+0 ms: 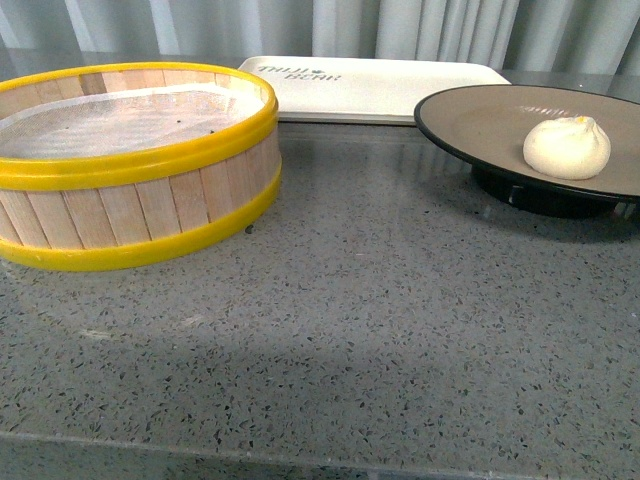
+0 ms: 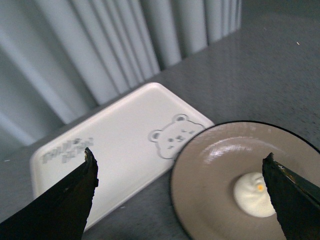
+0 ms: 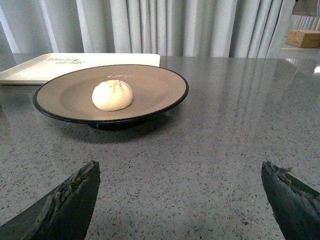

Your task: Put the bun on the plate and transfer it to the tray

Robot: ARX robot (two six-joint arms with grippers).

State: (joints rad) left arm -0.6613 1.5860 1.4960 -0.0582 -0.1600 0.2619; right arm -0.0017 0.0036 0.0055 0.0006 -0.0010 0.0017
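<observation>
Bun (image 1: 566,147): soft, light, sits on plate (image 1: 480,125). Plate: rigid, probably heavy, slick; best taken by its black rim. Left pincer (image 2: 180,158), right pincer (image 3: 180,167): spread wide, empty.

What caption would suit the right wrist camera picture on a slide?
The bun rests on the plate, with the tray beyond it, framed by the open right end effector.

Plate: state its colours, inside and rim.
The plate is brown-grey inside with a black rim, clearest in the right wrist view.
</observation>
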